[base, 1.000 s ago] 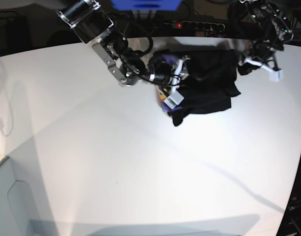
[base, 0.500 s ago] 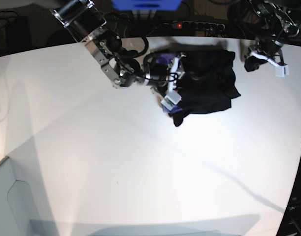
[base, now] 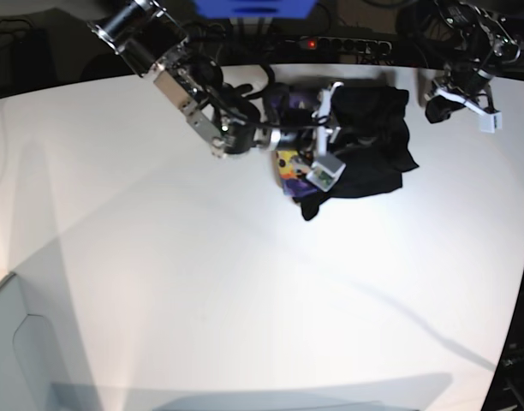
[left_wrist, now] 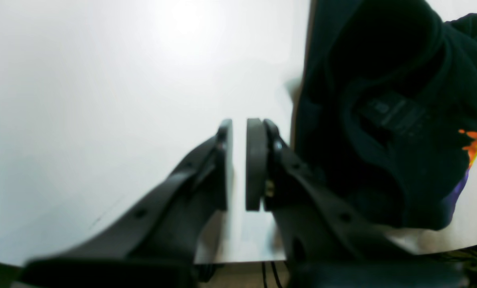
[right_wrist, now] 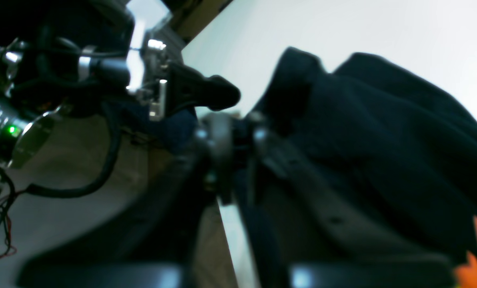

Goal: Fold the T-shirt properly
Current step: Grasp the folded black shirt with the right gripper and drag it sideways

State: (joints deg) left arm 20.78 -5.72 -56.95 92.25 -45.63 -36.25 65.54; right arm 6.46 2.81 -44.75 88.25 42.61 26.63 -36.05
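Observation:
The black T-shirt (base: 373, 145) lies bunched near the table's far edge, and a bit of its orange and purple graphic (base: 288, 163) shows at the left. My right gripper (base: 330, 128) reaches in from the left over the shirt's left part. In the right wrist view its fingers (right_wrist: 218, 140) are nearly together, and my right gripper (right_wrist: 238, 136) is empty above the T-shirt (right_wrist: 382, 140). My left gripper (base: 446, 104) hovers apart from the shirt's right edge. Up close, the left gripper (left_wrist: 239, 128) is shut and empty, with only a thin slit between its pads, beside the T-shirt (left_wrist: 382, 120).
The white table (base: 202, 282) stretches wide toward the front and left. Behind its far edge sit a power strip with a red light (base: 309, 41), cables and a blue object (base: 253, 7). Arm hardware with a green light (right_wrist: 10, 130) shows in the right wrist view.
My right gripper has pushed further right over the shirt and gone from open to nearly shut above the fabric. The left gripper pulled away from the shirt's right edge a second ago, then stayed put.

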